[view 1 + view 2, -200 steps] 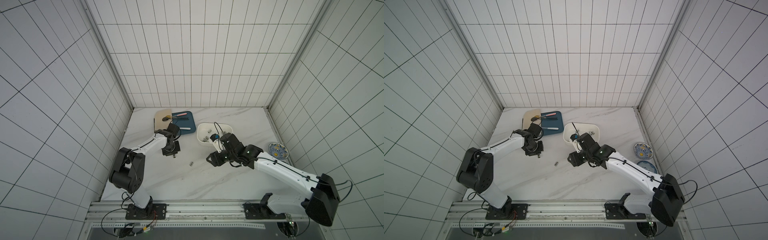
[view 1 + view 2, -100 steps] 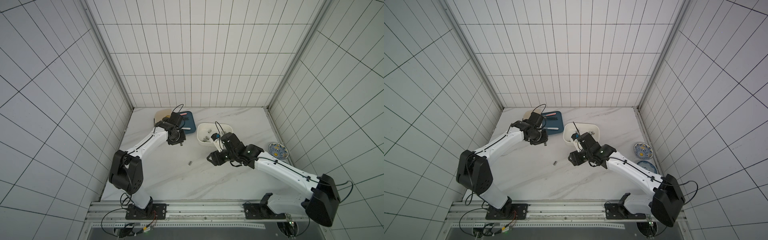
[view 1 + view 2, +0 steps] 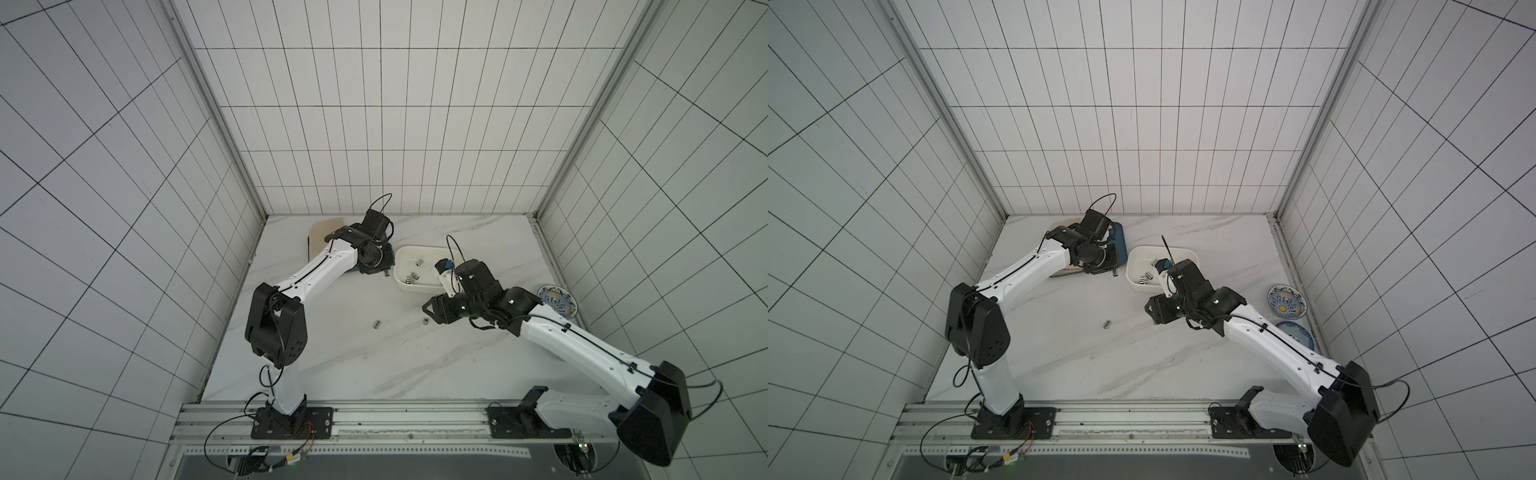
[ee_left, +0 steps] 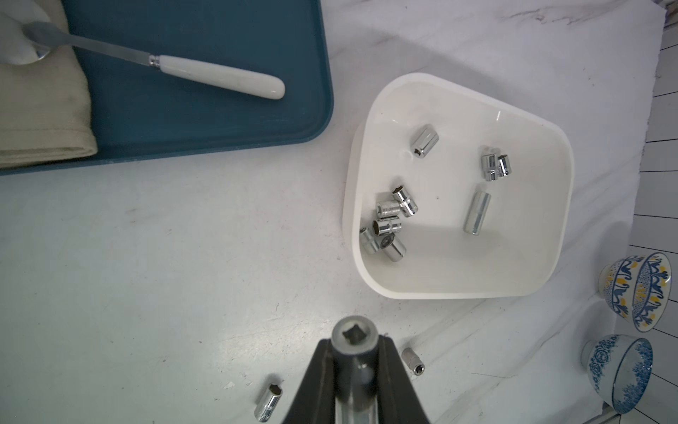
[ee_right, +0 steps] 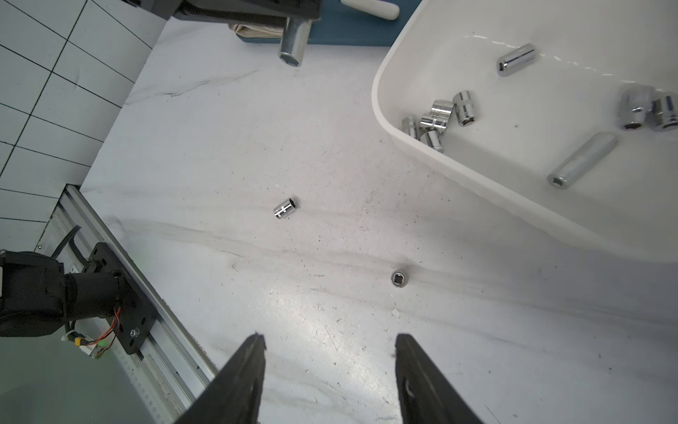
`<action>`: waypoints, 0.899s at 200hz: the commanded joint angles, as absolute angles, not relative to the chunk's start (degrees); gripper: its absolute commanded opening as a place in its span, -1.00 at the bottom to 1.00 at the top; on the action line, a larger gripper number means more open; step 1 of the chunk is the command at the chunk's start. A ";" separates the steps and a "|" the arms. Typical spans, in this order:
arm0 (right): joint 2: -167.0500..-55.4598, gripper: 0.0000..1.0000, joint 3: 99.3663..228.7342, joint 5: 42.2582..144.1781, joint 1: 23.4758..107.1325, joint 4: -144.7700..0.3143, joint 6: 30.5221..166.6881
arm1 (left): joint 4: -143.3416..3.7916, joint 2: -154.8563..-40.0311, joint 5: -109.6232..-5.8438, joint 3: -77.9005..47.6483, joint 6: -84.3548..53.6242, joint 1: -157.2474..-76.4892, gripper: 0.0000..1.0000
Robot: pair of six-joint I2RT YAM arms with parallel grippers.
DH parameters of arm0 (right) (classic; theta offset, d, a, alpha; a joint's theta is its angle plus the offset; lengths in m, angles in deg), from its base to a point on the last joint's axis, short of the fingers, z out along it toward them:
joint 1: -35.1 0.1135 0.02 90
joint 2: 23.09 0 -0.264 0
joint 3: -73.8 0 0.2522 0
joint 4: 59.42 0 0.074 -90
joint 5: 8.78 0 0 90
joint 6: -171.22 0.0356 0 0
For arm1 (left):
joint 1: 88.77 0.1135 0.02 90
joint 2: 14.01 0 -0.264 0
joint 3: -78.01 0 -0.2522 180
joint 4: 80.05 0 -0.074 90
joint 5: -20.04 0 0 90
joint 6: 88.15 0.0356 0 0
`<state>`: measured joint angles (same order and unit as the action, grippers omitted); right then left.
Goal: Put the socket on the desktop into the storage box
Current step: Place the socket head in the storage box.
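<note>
My left gripper (image 4: 354,343) is shut on a long steel socket (image 4: 354,332), held above the desktop between the blue tray and the storage box (image 4: 367,147). From the right wrist view the held socket (image 5: 293,40) hangs end down. The white storage box (image 3: 415,253) holds several sockets. Two small sockets lie loose on the desktop in a top view, one (image 3: 377,323) towards the left and one (image 3: 425,320) just in front of my right gripper (image 3: 432,311). The right gripper (image 5: 330,337) is open and empty, and that nearer socket (image 5: 397,279) stands on end a little beyond its tips.
A dark-blue tray (image 4: 183,121) with a white-handled spoon (image 4: 220,75) and a folded cloth (image 4: 40,110) sits at the back left. A patterned bowl (image 3: 1285,301) and a blue bowl (image 3: 1296,334) stand by the right wall. The arms' mounting rail (image 3: 374,419) runs along the front edge.
My left gripper has risen and moved back, then right towards the storage box, carrying the long socket. The right arm has moved a little up and to the right.
</note>
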<state>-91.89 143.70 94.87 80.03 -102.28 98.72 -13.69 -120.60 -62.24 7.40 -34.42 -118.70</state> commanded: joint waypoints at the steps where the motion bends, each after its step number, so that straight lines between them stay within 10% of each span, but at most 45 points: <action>1: -89.87 0.20 143.74 94.06 78.35 -103.54 99.24 | -14.01 -123.07 -60.78 11.60 -35.04 -119.82 -1.00; 180: -86.84 0.19 140.33 93.67 72.68 -104.91 101.11 | -11.68 -151.93 -58.27 38.67 -34.09 -122.17 -1.00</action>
<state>-87.67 142.41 93.40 73.43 -104.05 100.99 -13.28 -149.58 -57.45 36.28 -35.38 -121.85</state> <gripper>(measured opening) 0.596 0.186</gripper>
